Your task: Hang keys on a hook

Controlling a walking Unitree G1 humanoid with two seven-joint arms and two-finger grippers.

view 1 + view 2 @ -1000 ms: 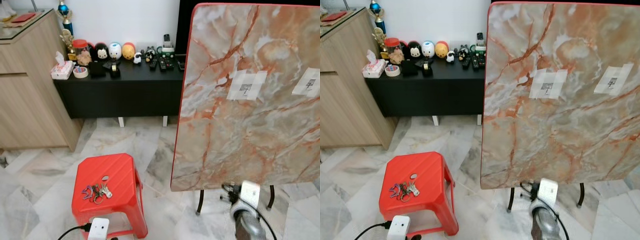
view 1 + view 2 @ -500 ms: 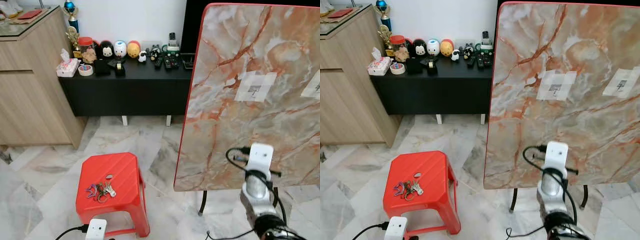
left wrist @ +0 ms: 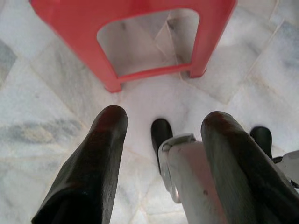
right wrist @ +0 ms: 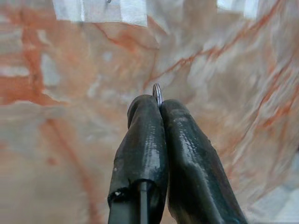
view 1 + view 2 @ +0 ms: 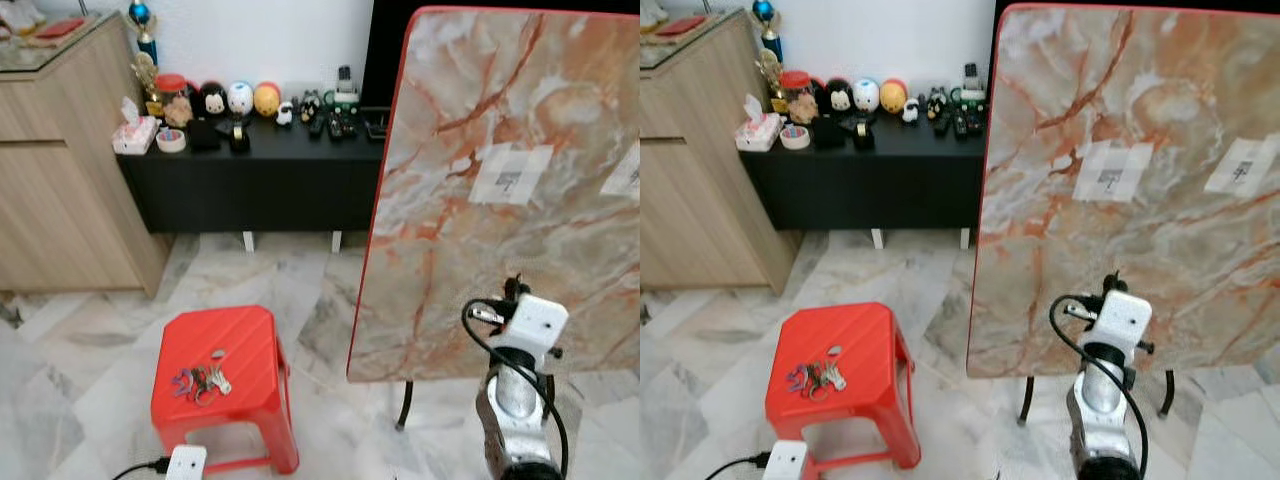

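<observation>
Raised since a second ago: right gripper (image 4: 159, 103), pinched on key ring (image 4: 157, 93), facing board (image 5: 520, 110). Hook (image 5: 1110, 181) on tape patch, above gripper. Spare keys (image 5: 200, 381) on stool (image 5: 222, 340). Left gripper (image 3: 159, 135) open, low beside stool.

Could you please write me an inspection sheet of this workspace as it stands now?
Surface: upright marble-pattern board with a red edge, standing on dark legs.
Job's things: two taped hooks on the board; a key ring pinched in the right gripper; a bunch of keys on the red stool.
Clutter: toys, remotes, tissue box on the black console.
Grippers: right gripper shut on the ring, facing the board; left gripper open, low by the stool's legs.
Cables: black cable looped at the right wrist.
Surroundings: marble floor, wooden cabinet.
</observation>
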